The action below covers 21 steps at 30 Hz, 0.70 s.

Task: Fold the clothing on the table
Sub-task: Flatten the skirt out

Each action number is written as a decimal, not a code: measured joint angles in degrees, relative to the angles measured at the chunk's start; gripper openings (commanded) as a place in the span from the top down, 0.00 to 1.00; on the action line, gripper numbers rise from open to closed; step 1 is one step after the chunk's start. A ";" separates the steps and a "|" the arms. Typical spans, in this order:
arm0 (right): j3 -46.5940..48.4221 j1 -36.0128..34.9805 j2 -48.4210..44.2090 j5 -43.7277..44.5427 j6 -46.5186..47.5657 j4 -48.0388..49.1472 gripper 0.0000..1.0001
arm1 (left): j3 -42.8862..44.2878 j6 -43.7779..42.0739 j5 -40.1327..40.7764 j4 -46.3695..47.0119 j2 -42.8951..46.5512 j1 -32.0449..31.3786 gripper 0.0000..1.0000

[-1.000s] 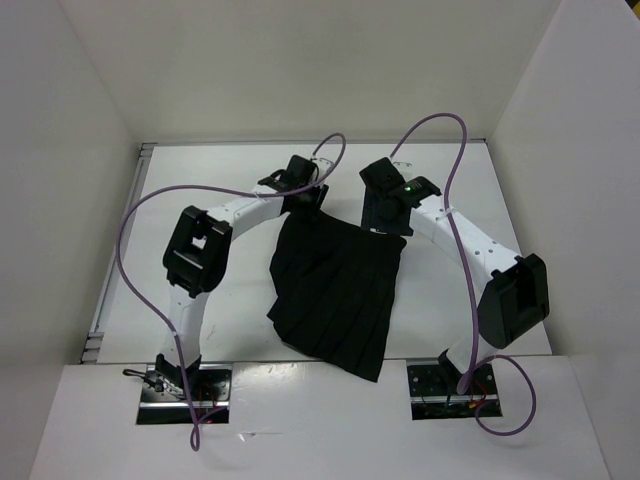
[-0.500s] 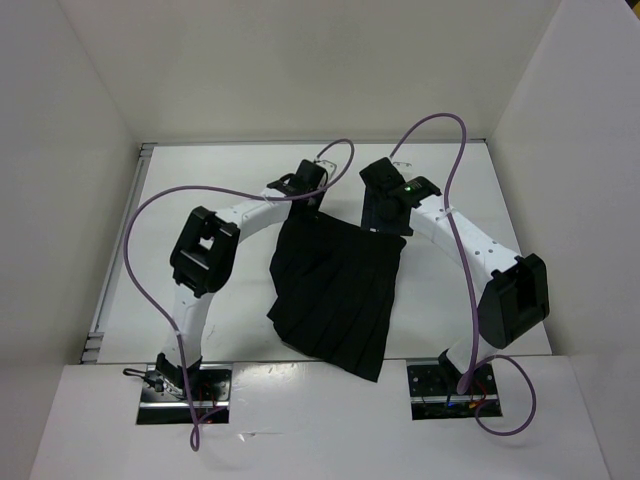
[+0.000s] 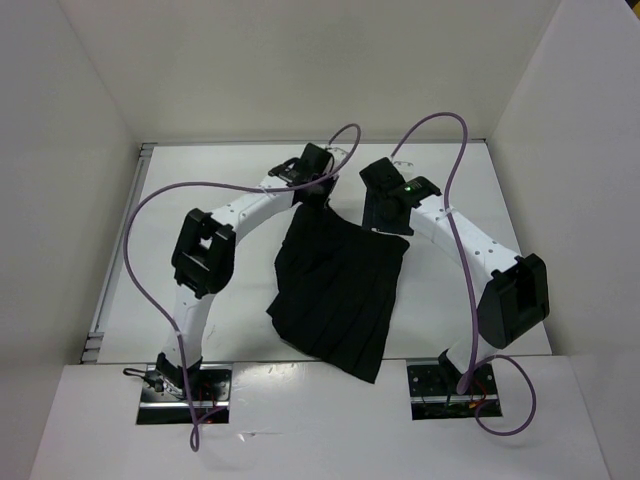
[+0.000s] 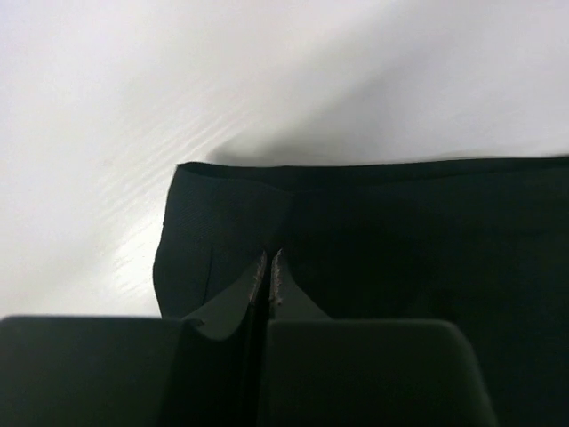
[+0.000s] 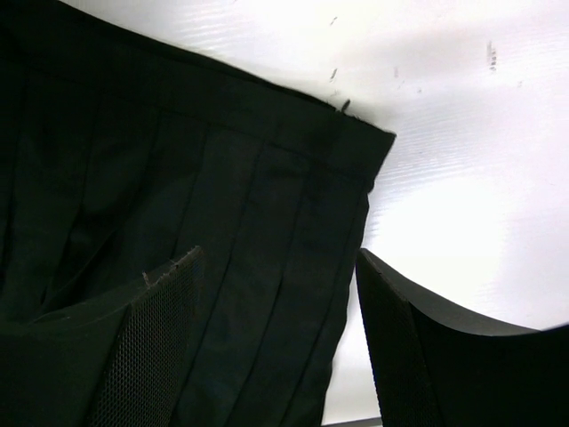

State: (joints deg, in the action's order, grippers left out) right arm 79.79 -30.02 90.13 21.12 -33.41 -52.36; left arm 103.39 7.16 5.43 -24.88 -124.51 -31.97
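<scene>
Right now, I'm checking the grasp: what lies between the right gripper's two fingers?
The edge of the clothing and a strip of bare table, shown in the right wrist view.

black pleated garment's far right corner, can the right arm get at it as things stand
Probably yes: the right arm's open fingers hang well above the black pleated fabric garment, straddling its side edge near that corner, and nothing lies between them and the cloth.

The black pleated clothing [image 3: 335,290] lies spread mostly flat in the middle of the white table [image 3: 435,300], its straight band at the far side, its wider hem slanting toward the near right
</scene>
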 measured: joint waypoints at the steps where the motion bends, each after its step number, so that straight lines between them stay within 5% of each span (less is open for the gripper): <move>1: 0.00 0.02 0.00 0.55 -0.20 -0.02 0.26 | 2.16 -0.46 -1.29 -1.38 0.26 -0.50 1.00; 6: -0.11 1.64 -0.44 3.63 -2.47 -0.13 0.26 | 11.47 -1.14 -9.94 -6.14 6.58 -5.84 1.00; 11: -3.02 5.97 -6.91 6.38 -5.25 0.09 0.26 | 11.72 0.61 -16.70 -5.75 20.79 -8.96 1.00; 17: -6.10 11.47 -20.87 6.54 -6.34 2.60 0.27 | 2.75 3.76 -13.44 -0.55 36.41 -2.84 1.00; 21: -6.21 15.28 -24.28 4.98 -5.92 5.22 0.27 | -0.04 6.69 -10.16 1.73 32.94 2.36 1.00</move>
State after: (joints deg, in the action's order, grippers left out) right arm 73.58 -14.74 65.84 26.11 -39.33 -47.13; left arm 103.35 13.85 -4.73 -23.16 -91.57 -29.61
